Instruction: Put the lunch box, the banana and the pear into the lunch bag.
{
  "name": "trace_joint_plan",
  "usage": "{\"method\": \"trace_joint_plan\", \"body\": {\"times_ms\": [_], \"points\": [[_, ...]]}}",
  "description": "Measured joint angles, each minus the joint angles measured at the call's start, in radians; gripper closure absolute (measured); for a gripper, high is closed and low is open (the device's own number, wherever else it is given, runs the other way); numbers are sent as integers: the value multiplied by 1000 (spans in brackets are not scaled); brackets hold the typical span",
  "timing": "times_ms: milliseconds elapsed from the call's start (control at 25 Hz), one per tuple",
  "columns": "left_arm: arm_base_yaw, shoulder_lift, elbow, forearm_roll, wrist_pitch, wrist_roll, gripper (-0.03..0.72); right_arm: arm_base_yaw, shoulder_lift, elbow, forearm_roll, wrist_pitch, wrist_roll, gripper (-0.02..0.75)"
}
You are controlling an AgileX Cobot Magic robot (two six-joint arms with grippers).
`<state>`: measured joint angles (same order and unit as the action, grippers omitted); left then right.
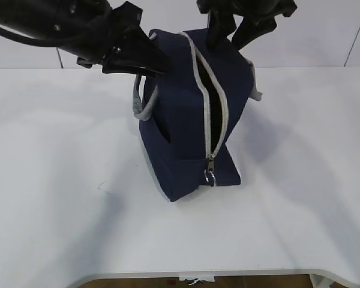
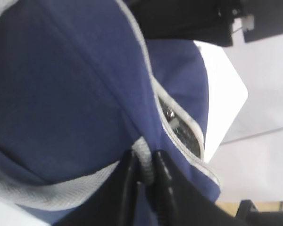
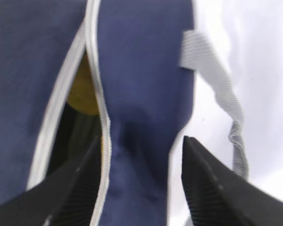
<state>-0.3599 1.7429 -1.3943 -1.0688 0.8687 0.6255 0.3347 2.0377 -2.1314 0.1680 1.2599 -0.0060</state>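
Observation:
The navy lunch bag [image 1: 186,114] stands on the white table with its grey zipper open along the top and the ring pull [image 1: 211,176] at the near end. My left gripper [image 1: 143,65] is shut on the bag's grey webbing handle [image 2: 144,162], pinched between both fingers, beside the bag's left side [image 2: 61,94]. My right gripper [image 3: 141,141] is open over the bag's far end [image 1: 231,42]. Both of its fingers [image 3: 70,183] are outside the opening, at the right wall. A yellow fruit [image 3: 82,96] shows inside; I cannot tell which one. The lunch box is hidden.
The white table [image 1: 60,180] stretches out on both sides of the bag, with its front edge near the bottom of the exterior view. The bag's other grey handle [image 3: 221,89] hangs loose on the right side.

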Motion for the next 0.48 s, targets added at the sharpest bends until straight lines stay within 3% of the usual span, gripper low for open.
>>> {"method": "trace_joint_plan", "body": {"times_ms": [120, 200, 480], "points": [[0, 0, 0, -6, -3, 0, 375, 0, -41, 0, -2, 0, 6, 306], [0, 0, 0, -7, 0, 0, 323, 0, -71, 0, -2, 0, 6, 305], [14, -4, 0, 1, 77, 0, 278, 0, -145, 0, -4, 0, -18, 305]]}}
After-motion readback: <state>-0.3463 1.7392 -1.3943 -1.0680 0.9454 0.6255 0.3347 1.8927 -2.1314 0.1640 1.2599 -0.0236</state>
